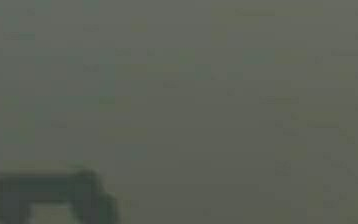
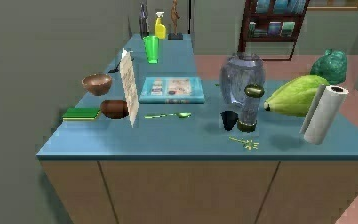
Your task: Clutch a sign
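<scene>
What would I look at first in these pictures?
Your eye would likely land first on the big glass jug, standing right of the middle of the blue counter. Next come the white paper roll at the counter's right end, with a green lump beside it. The thin sign stands on edge toward the left.

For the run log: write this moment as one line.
surface: blue counter | target: sign standing upright on counter | neighbours: teal book right of it, brown bowl left of it
</scene>
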You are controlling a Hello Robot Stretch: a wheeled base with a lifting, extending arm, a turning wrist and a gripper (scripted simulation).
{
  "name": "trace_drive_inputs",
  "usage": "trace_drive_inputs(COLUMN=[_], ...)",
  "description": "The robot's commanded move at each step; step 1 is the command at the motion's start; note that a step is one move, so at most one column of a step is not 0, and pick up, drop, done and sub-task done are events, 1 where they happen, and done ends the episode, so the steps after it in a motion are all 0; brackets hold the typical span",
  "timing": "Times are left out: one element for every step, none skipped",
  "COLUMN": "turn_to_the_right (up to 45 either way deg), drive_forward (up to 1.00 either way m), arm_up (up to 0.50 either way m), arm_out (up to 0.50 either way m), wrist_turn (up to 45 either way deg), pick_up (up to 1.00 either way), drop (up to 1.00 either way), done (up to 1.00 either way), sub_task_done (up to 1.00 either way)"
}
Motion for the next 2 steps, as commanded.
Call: trace_drive_inputs(turn_to_the_right=[0.0, 0.0], drive_forward=[0.00, 0.00], arm_up=[0.50, 0.38], arm_out=[0.00, 0.00], wrist_turn=[0.0, 0.0], pick_up=[0.00, 0.00], drop=[0.00, 0.00], done=[0.00, 0.00], sub_task_done=[0.00, 0.00])
